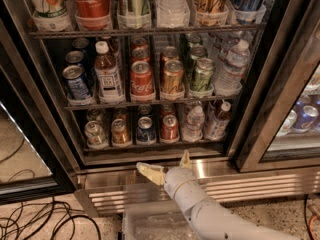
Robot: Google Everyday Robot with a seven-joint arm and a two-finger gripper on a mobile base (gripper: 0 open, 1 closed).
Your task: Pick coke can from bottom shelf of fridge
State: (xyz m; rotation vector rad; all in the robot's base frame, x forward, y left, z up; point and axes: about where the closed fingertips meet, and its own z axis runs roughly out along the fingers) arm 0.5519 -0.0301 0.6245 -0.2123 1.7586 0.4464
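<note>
The fridge (240,186) stands open in front of me, with wire racks full of drinks. The coke can (169,127), small and red with a silver top, stands on the bottom shelf (150,147), fourth in the front row, between a blue can (145,130) and a water bottle (193,124). My gripper (162,160) is open and empty. It hangs in front of the steel base just below the bottom shelf, a little lower than the coke can and apart from it. One finger (150,173) points left, the other (185,159) points up.
A bigger Coca-Cola can (142,79) and a gold can (172,78) stand on the rack above. A clear plastic bin (150,226) sits on the floor under my arm. Black cables (35,224) lie at the lower left. A black door frame flanks the opening on the left, a steel one on the right.
</note>
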